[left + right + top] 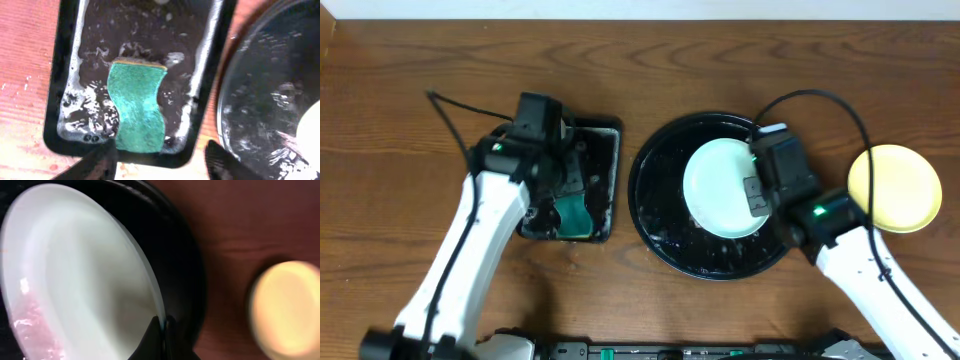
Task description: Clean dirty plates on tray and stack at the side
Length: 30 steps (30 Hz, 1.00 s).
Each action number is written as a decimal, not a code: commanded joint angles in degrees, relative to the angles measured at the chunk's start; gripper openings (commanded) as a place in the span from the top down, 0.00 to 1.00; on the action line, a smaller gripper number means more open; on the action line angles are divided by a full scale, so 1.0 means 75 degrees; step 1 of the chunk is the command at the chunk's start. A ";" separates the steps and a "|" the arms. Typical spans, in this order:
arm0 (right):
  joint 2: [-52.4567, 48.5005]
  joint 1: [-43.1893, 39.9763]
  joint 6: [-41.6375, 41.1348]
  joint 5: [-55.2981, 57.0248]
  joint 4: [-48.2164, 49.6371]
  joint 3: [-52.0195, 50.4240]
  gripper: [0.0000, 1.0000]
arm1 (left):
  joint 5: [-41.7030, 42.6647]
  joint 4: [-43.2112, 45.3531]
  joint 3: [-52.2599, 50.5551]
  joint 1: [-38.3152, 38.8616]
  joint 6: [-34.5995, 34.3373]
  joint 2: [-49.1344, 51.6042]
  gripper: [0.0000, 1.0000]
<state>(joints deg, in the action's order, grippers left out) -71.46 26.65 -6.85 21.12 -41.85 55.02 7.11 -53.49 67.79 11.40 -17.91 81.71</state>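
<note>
Wooden worktop (pixel 400 60) is carrying the black tray (pixel 655 225); the right claw (pixel 161 327) is pinching the pale plate (pixel 715 190) at its 3 o'clock rim, while the left claw (pixel 160 162) is hanging wide, sponge (pixel 137 110) at its 6 o'clock.

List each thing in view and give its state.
round black tray: wet
rectangular black tray: soapy
pale blue-white plate: above the round black tray, pink-smeared, rim gripped
yellow plate: on the table, untouched
green sponge: lying loose in the rectangular black tray
left gripper: open
right gripper: shut on the plate's rim
</note>
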 commanded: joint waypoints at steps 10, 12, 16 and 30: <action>0.0210 0.2868 0.0723 0.5091 -0.0052 0.0117 0.99 | 0.0189 -0.0350 0.0055 -0.0017 0.0067 -0.1419 0.20; 0.0239 0.3136 0.0886 0.5359 -0.0047 0.0117 0.99 | 0.0189 -0.0350 0.0055 -0.0017 0.0067 -0.1405 0.19; 0.0300 0.3599 0.1177 0.5887 -0.0032 0.0178 0.99 | 0.0189 -0.0347 0.0055 -0.0017 0.0067 -0.1405 0.19; 0.0513 0.3960 0.1749 0.6403 0.0052 0.0638 0.99 | 0.0189 -0.0347 0.0055 -0.0017 0.0067 -0.1405 0.18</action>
<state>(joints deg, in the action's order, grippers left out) -68.97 55.61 4.91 66.37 -41.80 58.22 8.67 -55.79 67.79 11.40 -17.91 71.16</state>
